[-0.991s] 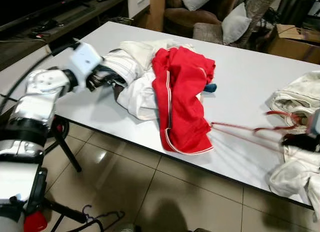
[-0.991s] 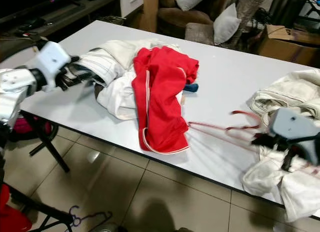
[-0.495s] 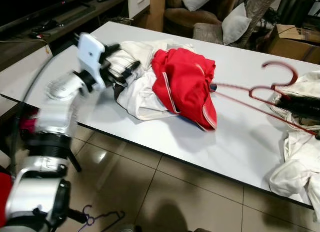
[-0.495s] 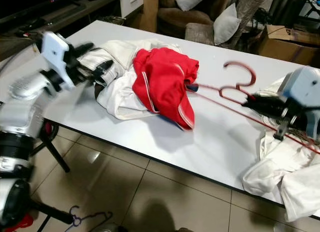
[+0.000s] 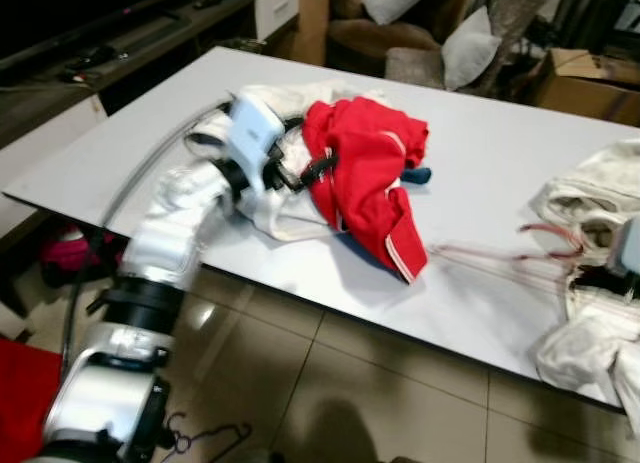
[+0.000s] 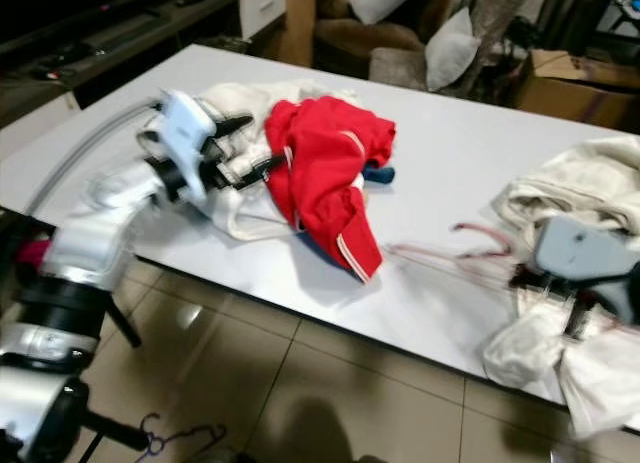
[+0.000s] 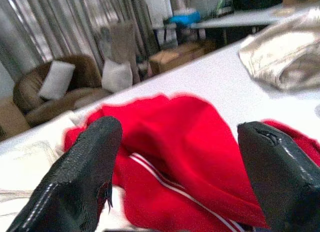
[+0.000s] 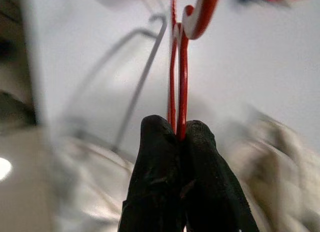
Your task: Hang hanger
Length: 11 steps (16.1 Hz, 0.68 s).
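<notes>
So half a second back the right gripper (image 8: pixel 177 134) had the hanger (image 6: pixel 455 253) swung up off the table with the hook in the air, and now it's dropped low again, lying nearly flat over the white table (image 5: pixel 480 163) and stretching from the fingertips toward the red shirt (image 5: pixel 365 178). It's motion-blurred in the head views, but the wrist cam is clear enough: both black fingers are pinched tight on the thin red wire, hook end pointing away from them. Meanwhile the left gripper (image 7: pixel 175 157) has swung in from the left end of the white clothes (image 5: pixel 270 198) and now sits right at the red shirt, fingers spread wide with the fabric just ahead of them, nothing held. My read is we're lining up to get the shirt onto the hanger before any hanging happens, so still early days.
</notes>
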### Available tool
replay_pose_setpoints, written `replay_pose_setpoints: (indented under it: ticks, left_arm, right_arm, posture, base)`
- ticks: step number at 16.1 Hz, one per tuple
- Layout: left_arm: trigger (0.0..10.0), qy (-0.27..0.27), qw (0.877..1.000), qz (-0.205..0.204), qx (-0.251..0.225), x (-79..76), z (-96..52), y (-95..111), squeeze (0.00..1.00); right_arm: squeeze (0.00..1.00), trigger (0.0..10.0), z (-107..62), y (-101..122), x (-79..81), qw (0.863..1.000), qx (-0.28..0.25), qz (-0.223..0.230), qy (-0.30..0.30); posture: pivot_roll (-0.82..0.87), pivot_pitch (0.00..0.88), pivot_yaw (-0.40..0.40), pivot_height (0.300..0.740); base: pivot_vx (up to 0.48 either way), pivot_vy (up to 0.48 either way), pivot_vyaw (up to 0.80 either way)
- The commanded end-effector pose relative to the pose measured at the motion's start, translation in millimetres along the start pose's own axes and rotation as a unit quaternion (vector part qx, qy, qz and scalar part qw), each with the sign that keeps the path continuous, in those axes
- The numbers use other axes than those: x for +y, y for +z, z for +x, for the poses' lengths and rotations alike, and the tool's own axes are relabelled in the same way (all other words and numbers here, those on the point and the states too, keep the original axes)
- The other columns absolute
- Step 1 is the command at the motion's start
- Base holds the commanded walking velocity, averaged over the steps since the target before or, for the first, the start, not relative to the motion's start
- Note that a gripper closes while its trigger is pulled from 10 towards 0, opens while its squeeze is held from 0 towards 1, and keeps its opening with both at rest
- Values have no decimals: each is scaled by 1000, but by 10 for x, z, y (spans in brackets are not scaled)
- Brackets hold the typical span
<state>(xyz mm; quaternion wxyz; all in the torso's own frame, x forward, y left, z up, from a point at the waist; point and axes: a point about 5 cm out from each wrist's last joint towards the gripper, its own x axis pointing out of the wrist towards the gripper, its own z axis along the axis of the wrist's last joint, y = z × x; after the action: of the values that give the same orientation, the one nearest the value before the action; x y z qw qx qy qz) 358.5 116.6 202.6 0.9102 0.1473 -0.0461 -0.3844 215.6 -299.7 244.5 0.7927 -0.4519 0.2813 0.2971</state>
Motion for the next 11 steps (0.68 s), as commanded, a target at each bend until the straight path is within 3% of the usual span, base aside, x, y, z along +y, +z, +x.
replay_pose_setpoints:
  ticks: [1,4,5,6,7,8,9,10,11]
  left_arm:
    - [10000,2,1000,31,-1,-24,109,59,0]
    - [10000,-16,997,68,-12,-181,344,144,0]
    - [10000,-6,999,11,-49,-181,352,237,0]
    - [10000,-2,998,-11,-62,-171,340,263,0]
    - [10000,37,990,-72,-112,-56,210,350,0]
    - [10000,60,987,-98,-113,-8,85,322,0]
    - [10000,83,986,-99,-108,-17,-103,250,0]
    - [10000,99,985,-95,-103,-26,-179,213,0]
    - [10000,133,983,-77,-99,-52,-332,155,0]
  right_arm:
    - [0,10000,-57,32,-90,999,20,-31,-29]
    - [0,10000,-145,119,-89,999,5,-45,-13]
    - [0,10000,-180,96,-123,999,-5,-30,-39]
    - [0,10000,-187,88,-132,998,-8,-26,-49]
    - [0,10000,-148,127,-177,987,-89,60,-120]
    - [0,10000,-83,210,-171,961,-169,140,-168]
    - [0,10000,82,255,-16,926,-218,236,-198]
    - [0,10000,159,268,65,911,-228,270,-211]
    - [0,10000,306,287,230,888,-230,323,-234]
  posture:
    - [-179,0,8,740]
    - [-207,0,5,740]
    - [-212,0,7,740]
    - [-219,0,12,740]
    - [-227,0,18,740]
    - [-229,0,21,740]
    - [-220,0,23,740]
    - [-220,0,23,740]
    - [-217,0,22,740]
  base:
    - [0,0,0]
    - [0,0,0]
    - [0,0,0]
    - [0,0,0]
    - [0,0,0]
    - [0,0,0]
    - [0,0,0]
    - [0,0,0]
    - [0,0,0]
